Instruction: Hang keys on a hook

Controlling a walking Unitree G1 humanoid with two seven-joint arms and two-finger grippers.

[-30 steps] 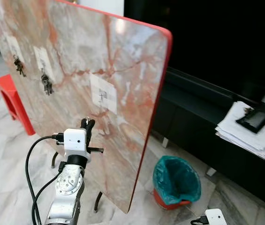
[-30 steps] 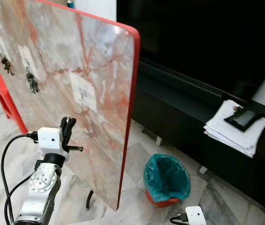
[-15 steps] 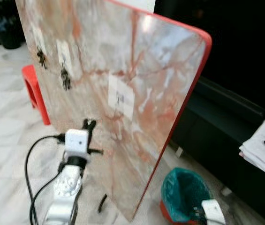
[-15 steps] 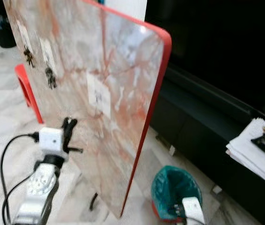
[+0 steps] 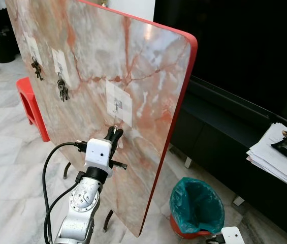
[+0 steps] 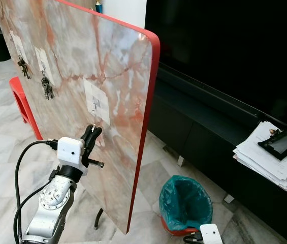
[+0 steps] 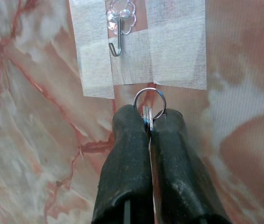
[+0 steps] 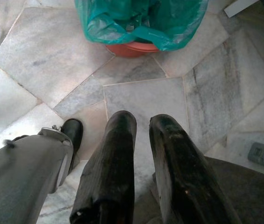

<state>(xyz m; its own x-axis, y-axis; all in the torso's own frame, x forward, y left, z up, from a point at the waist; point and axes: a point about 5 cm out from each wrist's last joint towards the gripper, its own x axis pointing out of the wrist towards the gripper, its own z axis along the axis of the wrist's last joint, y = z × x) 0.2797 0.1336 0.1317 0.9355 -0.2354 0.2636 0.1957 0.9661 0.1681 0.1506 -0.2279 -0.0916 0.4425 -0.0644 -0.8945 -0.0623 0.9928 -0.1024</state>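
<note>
A marbled board with a red rim [image 5: 148, 66] stands upright before me. An empty metal hook [image 7: 117, 44] sits on a white taped patch [image 5: 119, 104] near the board's middle. My left gripper [image 7: 149, 122] is shut on the keys; their silver ring [image 7: 149, 101] sticks out past the fingertips, just below the hook and close to the board. The rest of the keys is hidden between the fingers. From the head views, the left gripper [image 5: 115, 133] is raised just under the patch. My right gripper [image 8: 143, 122] hangs low over the floor, slightly open and holding nothing.
Two other key bunches [image 5: 36, 69] [image 5: 62, 90] hang on hooks further left on the board. A red stool [image 5: 29, 99] stands behind it. A bin with a teal bag [image 5: 196, 206] sits on the marble floor at the right, below a dark cabinet with a paper stack [image 5: 280, 157].
The head camera swung about, shifting the whole picture. Against the board, my left gripper with the key ring has come closer, now sitting right beneath the empty hook.
</note>
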